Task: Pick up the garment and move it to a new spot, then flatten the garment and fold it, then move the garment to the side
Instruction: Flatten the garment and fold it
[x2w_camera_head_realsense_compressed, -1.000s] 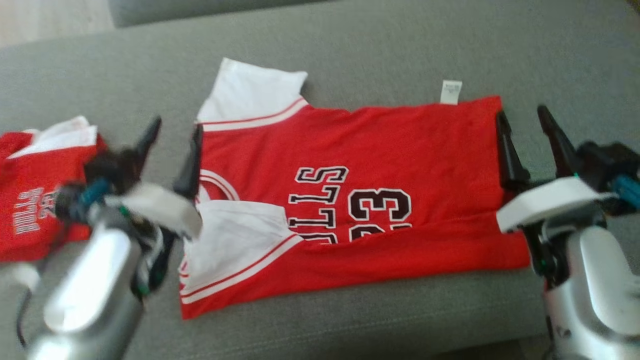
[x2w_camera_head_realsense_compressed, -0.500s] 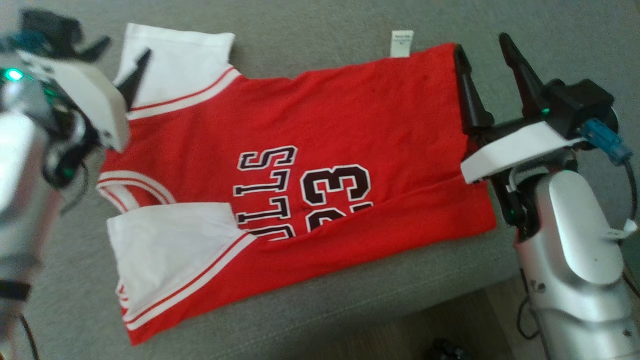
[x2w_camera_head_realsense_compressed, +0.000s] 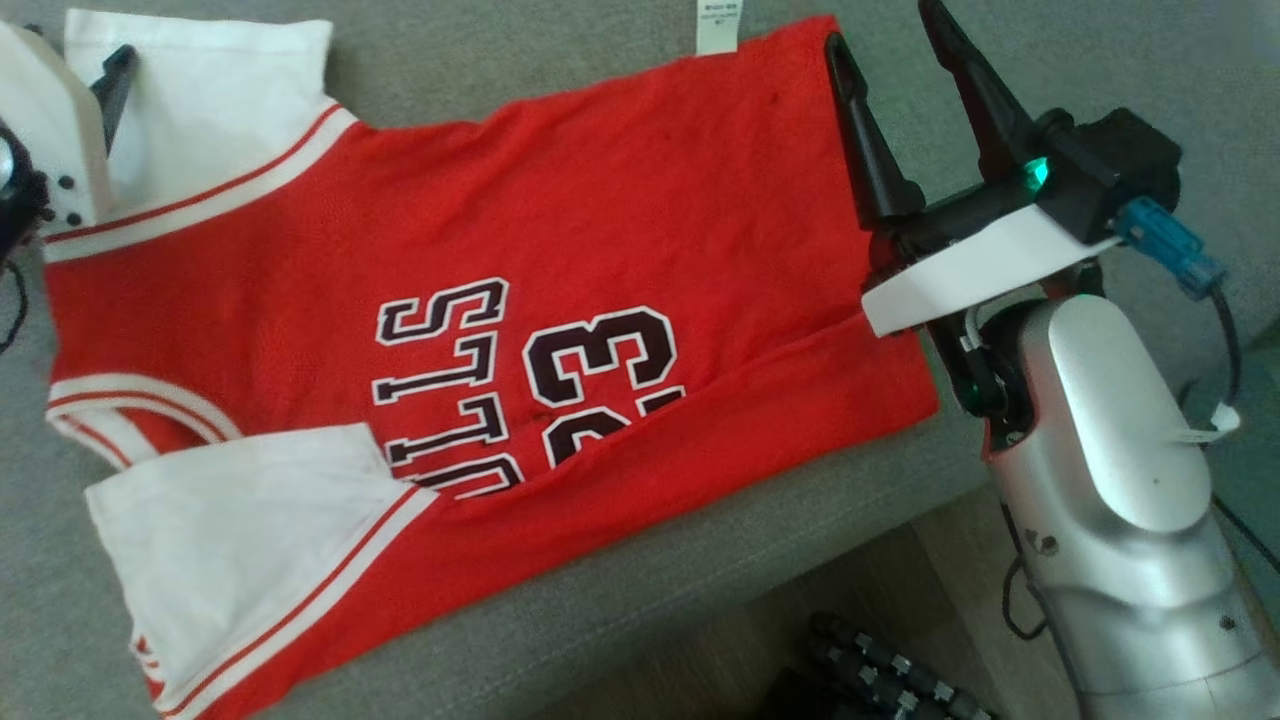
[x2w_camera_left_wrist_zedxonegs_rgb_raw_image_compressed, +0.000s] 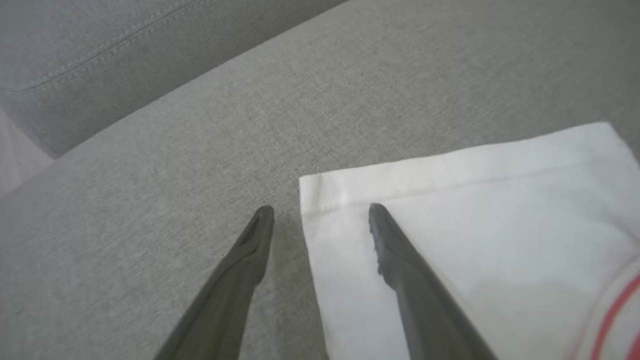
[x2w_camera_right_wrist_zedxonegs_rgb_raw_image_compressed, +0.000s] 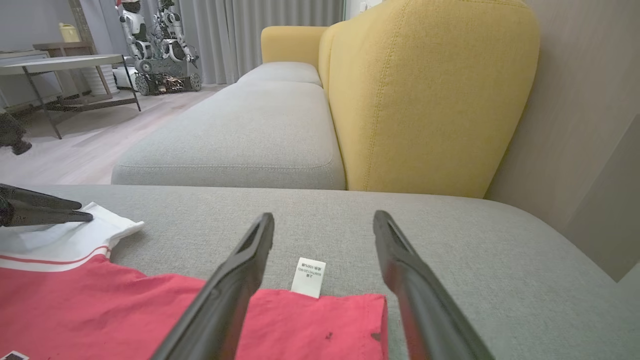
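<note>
Your red jersey (x2w_camera_head_realsense_compressed: 560, 250) lies spread across the middle of the head view on the grey sofa cushion (x2w_camera_head_realsense_compressed: 600, 620) with its lower long edge already turned over, so you look to be in the folding step. Both grippers are released and empty: the left gripper (x2w_camera_left_wrist_zedxonegs_rgb_raw_image_compressed: 320, 212) straddles the white sleeve (x2w_camera_left_wrist_zedxonegs_rgb_raw_image_compressed: 475, 240) corner at upper left, and the right gripper (x2w_camera_head_realsense_compressed: 885, 30) stands at the hem corner by the label (x2w_camera_right_wrist_zedxonegs_rgb_raw_image_compressed: 308, 276) at upper right. Next you would likely lower both, pinch those corners, and bring the top edge down evenly.
</note>
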